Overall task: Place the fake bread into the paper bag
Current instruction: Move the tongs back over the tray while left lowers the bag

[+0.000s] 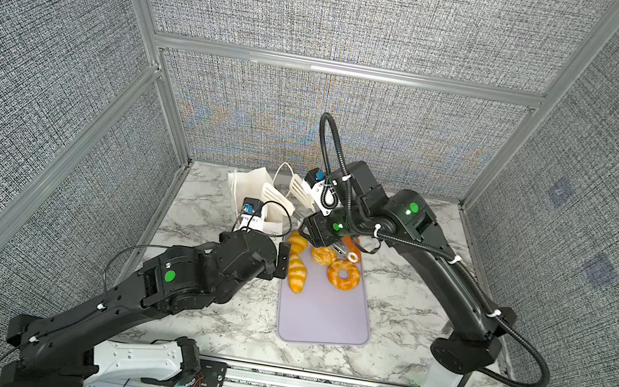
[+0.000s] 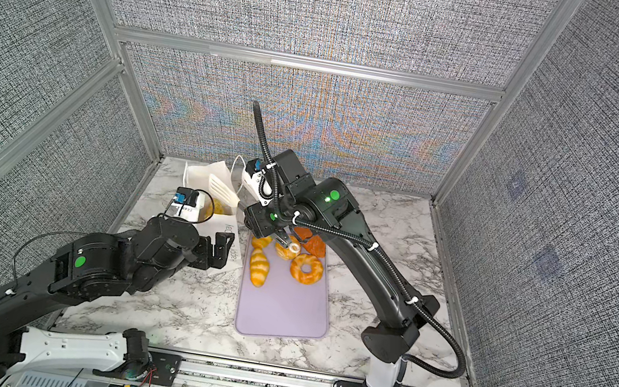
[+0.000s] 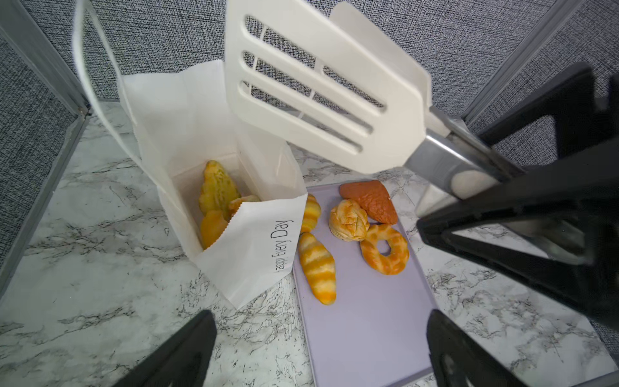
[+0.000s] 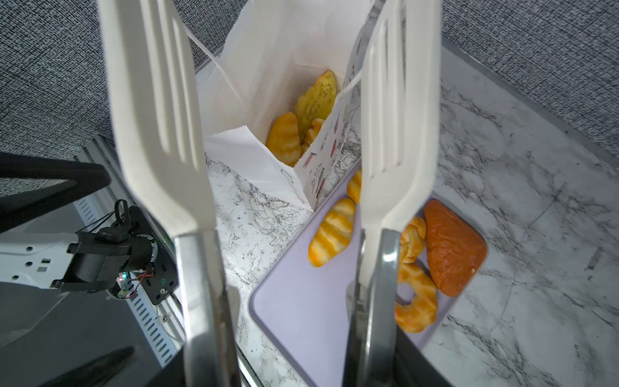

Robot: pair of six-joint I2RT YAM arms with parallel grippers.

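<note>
Your right gripper [image 1: 309, 222] clamps the tongs [image 3: 398, 134], blades apart and empty by the paper bag [image 3: 254, 241]. Your left gripper [image 3: 321, 316] gapes wide, empty. Some fake bread [image 3: 217, 191] lies in the bag, and five pieces are on the tray [image 3: 368, 318].

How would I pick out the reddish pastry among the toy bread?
Find the lilac tray beside the white paper bag. At its far end, in the corner away from the bag, lies the wedge: darker and reddish, unlike its golden neighbours.

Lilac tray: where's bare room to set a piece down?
The tray's near half, robot-side of the striped croissant and ring doughnut, is bare. Its far end is crowded: bread, paper bag alongside, right tool with tongs overhead.
</note>
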